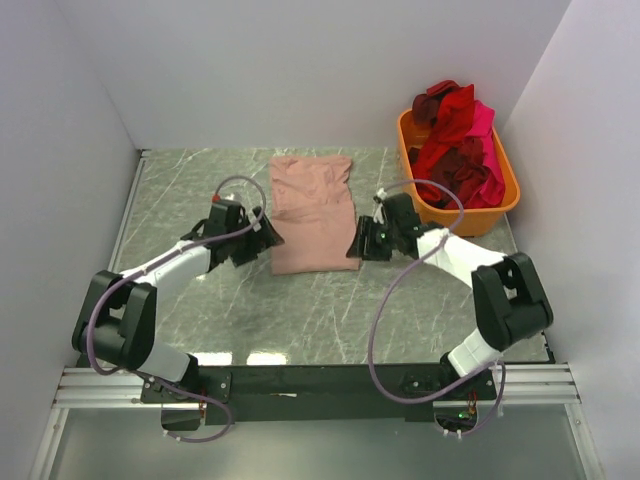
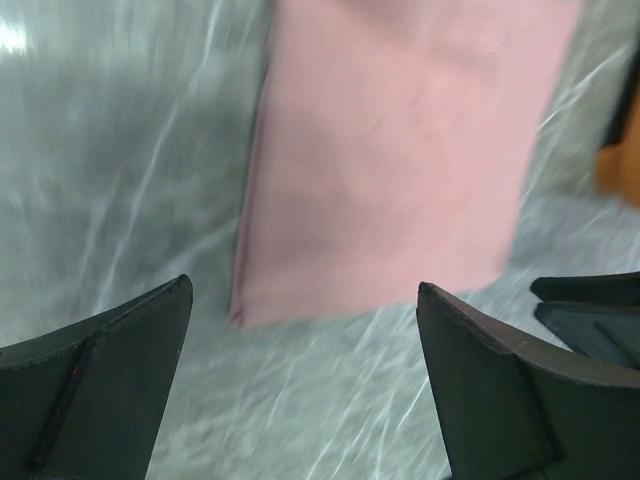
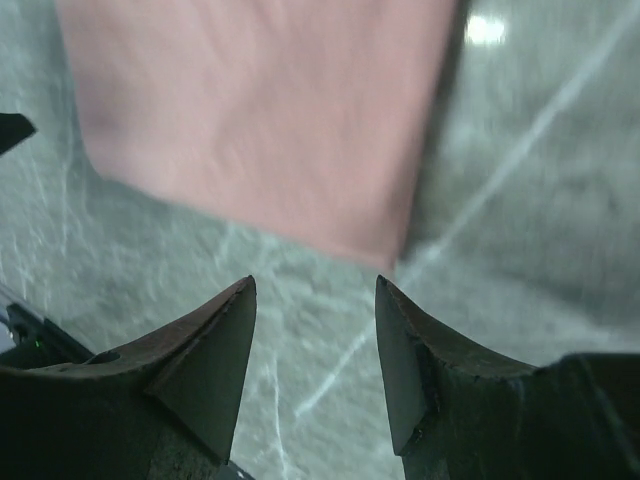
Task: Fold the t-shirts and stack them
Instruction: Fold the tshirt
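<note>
A dusty pink t-shirt (image 1: pixel 312 210) lies flat on the table, folded into a long rectangle, plain side up. It also shows in the left wrist view (image 2: pixel 400 160) and the right wrist view (image 3: pixel 270 110). My left gripper (image 1: pixel 268 236) is open and empty just left of the shirt's near left corner; in its own view (image 2: pixel 305 290) bare table lies between the fingers. My right gripper (image 1: pixel 356 243) is open and empty just right of the near right corner (image 3: pixel 315 285). Red, maroon and hot pink shirts (image 1: pixel 460 140) are heaped in the orange tub (image 1: pixel 505 205).
The orange tub stands at the back right, close behind my right arm. White walls close in the grey marbled table (image 1: pixel 200 180) on the left, back and right. A black rail (image 1: pixel 320 380) runs along the near edge.
</note>
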Controlling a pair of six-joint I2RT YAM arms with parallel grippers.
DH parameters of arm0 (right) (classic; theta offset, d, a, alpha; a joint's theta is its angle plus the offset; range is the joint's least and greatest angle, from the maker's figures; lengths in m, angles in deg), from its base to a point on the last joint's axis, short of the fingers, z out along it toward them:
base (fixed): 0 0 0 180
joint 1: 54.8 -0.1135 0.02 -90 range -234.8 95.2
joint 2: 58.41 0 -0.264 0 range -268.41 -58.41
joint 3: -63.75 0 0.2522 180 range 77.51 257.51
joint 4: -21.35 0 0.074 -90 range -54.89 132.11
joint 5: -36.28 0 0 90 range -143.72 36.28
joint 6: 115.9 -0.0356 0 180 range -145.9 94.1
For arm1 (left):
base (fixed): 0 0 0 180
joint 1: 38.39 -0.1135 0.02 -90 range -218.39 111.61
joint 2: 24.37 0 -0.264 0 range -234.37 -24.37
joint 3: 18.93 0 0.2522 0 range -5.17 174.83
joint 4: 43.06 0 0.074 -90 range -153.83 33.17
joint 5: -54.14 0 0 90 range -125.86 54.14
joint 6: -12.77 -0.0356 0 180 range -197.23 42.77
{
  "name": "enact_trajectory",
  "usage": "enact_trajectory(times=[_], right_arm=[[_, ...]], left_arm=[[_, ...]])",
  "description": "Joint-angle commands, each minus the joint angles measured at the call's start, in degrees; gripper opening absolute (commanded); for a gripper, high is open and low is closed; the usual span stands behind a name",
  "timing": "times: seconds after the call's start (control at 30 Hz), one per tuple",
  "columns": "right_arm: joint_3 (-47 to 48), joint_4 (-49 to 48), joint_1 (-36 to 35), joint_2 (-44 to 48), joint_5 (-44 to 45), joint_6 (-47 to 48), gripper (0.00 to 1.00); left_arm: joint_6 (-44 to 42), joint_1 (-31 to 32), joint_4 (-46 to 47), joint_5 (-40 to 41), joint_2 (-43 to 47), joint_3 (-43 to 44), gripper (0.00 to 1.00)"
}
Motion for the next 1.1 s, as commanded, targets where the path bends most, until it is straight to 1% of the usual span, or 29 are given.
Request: enact_trajectory(times=[0.0,0.13,0.2,0.3,0.33,0.4,0.43,0.5,0.53,0.6,0.63,0.7,0.8,0.83,0.87,0.9,0.93,1.0,1.03,1.07], right_arm=[[-6.3,-5.1,0.2,4.9,-1.4,-2.8,0.58],[-9.1,-6.7,0.1,4.6,-1.2,-3.8,0.58],[-9.4,-7.7,0.2,3.4,-1.2,-4.3,0.58],[-8.7,-8.6,0.1,1.3,-0.9,-4.5,0.57],[-8.4,-8.8,0.2,0.7,-1.0,-4.6,0.56],[-7.7,-9.4,0.2,-0.9,-0.6,-4.7,0.55],[-7.5,-9.5,0.2,-1.5,-0.5,-4.9,0.53],[-6.8,-9.8,0.1,-3.1,0.1,-5.2,0.52],[-6.6,-10.1,0.2,-3.6,0.1,-5.4,0.5],[-6.7,-10.3,0.1,-4.3,0.6,-5.8,0.48],[-6.8,-10.4,0.1,-4.4,0.6,-5.9,0.47],[-6.9,-10.6,0.1,-5.1,1.0,-5.7,0.46],[-6.8,-11.1,0.1,-6.0,0.4,-5.6,0.42],[-6.8,-11.5,0.1,-6.3,0.3,-5.7,0.39],[-6.8,-11.9,0.1,-6.5,0.4,-5.8,0.37],[-6.6,-11.9,0.0,-6.9,0.4,-5.8,0.34],[-6.5,-11.9,0.1,-7.1,0.4,-5.9,0.25],[-6.3,-12.0,0.1,-7.2,-0.4,-5.9,0.1],[-6.5,-11.6,0.1,-7.0,-0.5,-5.8,0.0],[-6.9,-11.4,0.1,-6.7,-0.7,-5.7,0.0]], left_arm=[[1.6,1.6,3.2,-2.9,2.1,-3.9,0.99],[2.2,2.5,4.5,-4.3,0.0,-5.3,0.99],[2.3,3.0,4.8,-4.3,-0.8,-5.8,0.96],[2.6,3.7,4.8,-3.7,-2.4,-5.8,0.84],[2.7,3.9,4.7,-3.2,-3.1,-5.9,0.78],[2.7,4.0,4.7,-2.1,-3.9,-5.5,0.7],[2.8,4.0,4.5,-1.8,-4.9,-5.4,0.63],[2.7,4.1,4.5,-1.4,-5.9,-4.8,0.58],[2.6,4.0,4.1,-1.0,-6.9,-4.7,0.53],[2.5,4.1,4.2,-1.0,-7.8,-4.5,0.49],[2.5,4.0,4.1,-0.7,-8.5,-4.4,0.45],[2.3,4.1,3.8,-0.4,-9.2,-4.0,0.43],[2.3,4.1,2.8,1.2,-10.4,-3.2,0.36],[2.2,4.1,2.4,1.3,-11.0,-2.8,0.26],[2.1,4.1,2.1,1.2,-11.2,-2.5,0.21],[2.0,4.1,2.1,1.1,-11.2,-2.4,0.05],[1.9,4.3,2.0,0.9,-11.1,-2.3,0.01],[1.6,4.5,1.5,1.2,-10.4,-2.5,0.01],[1.6,4.8,0.7,1.6,-10.0,-2.6,0.01],[1.6,4.9,0.2,1.9,-9.5,-2.8,0.01]])
